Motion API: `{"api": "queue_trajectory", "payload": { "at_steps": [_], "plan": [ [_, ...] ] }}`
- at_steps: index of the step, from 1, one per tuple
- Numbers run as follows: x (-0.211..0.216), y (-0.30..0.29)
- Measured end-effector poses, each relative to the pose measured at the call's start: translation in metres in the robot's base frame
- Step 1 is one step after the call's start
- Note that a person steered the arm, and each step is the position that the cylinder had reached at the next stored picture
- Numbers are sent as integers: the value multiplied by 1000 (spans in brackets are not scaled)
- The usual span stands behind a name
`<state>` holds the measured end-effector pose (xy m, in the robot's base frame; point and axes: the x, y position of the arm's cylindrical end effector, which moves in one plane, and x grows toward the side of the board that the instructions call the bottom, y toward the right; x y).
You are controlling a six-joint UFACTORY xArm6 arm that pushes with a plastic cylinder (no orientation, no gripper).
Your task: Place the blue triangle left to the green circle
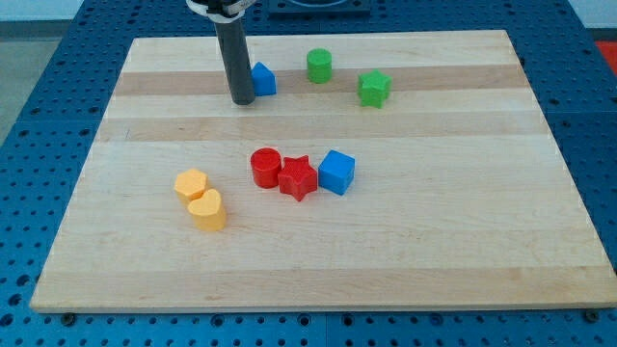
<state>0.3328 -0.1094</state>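
Note:
The blue triangle [263, 79] lies near the view's top, left of the green circle [319, 66], with a gap between them. My tip [242, 100] rests on the board right at the blue triangle's left side, touching or nearly touching it. The rod rises from there to the view's top edge.
A green star [374, 89] sits right of the green circle. A red cylinder [265, 167], a red star [298, 177] and a blue cube [336, 173] cluster mid-board. A yellow hexagon [191, 184] and a yellow heart [207, 209] lie lower left. The wooden board [434, 251] lies on a blue perforated table.

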Motion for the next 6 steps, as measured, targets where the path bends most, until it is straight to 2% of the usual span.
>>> {"api": "queue_trajectory", "payload": {
  "at_steps": [3, 5, 6],
  "plan": [
    [28, 12],
    [16, 53],
    [16, 53]
  ]
}}
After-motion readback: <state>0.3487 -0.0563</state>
